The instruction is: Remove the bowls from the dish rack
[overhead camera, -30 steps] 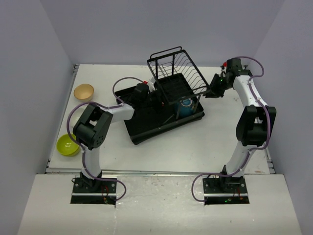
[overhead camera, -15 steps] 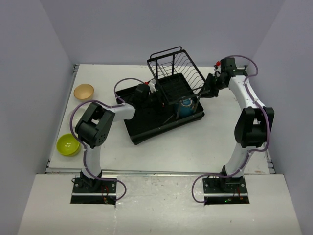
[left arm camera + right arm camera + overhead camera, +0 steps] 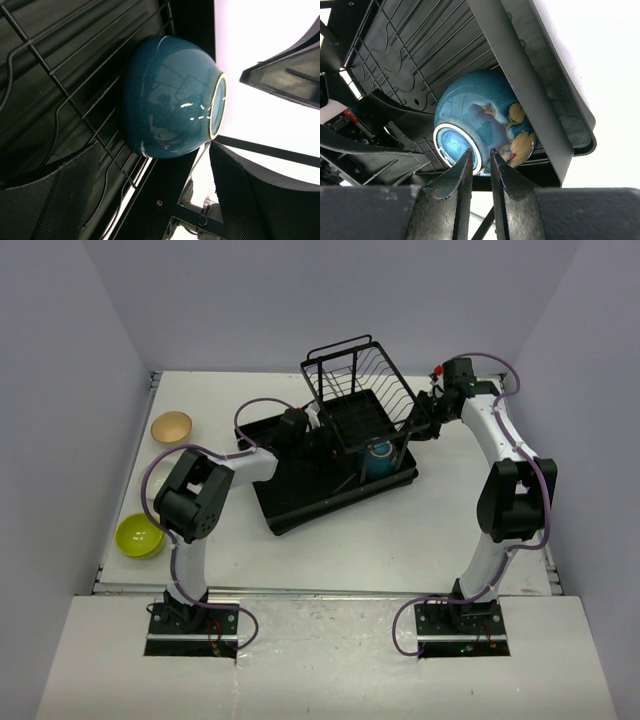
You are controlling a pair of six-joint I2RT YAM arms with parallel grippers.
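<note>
The right tool (image 3: 480, 151) has moved closer to the blue bowl (image 3: 480, 117).

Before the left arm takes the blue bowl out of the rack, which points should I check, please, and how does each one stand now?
1. Left tool open: ok. The jaws are wide, with the blue bowl just ahead of them.
2. Bowl free of the other arm: cannot tell. The right tool is narrowly open, close by the bowl's foot.
3. Bowl upright: not ok. It lies tipped on its side in the dish rack.
4. Lift path past the rack's wire frame: cannot tell.
5. Place to set it down: ok. There is bare table near the cream bowl and the lime bowl.
</note>
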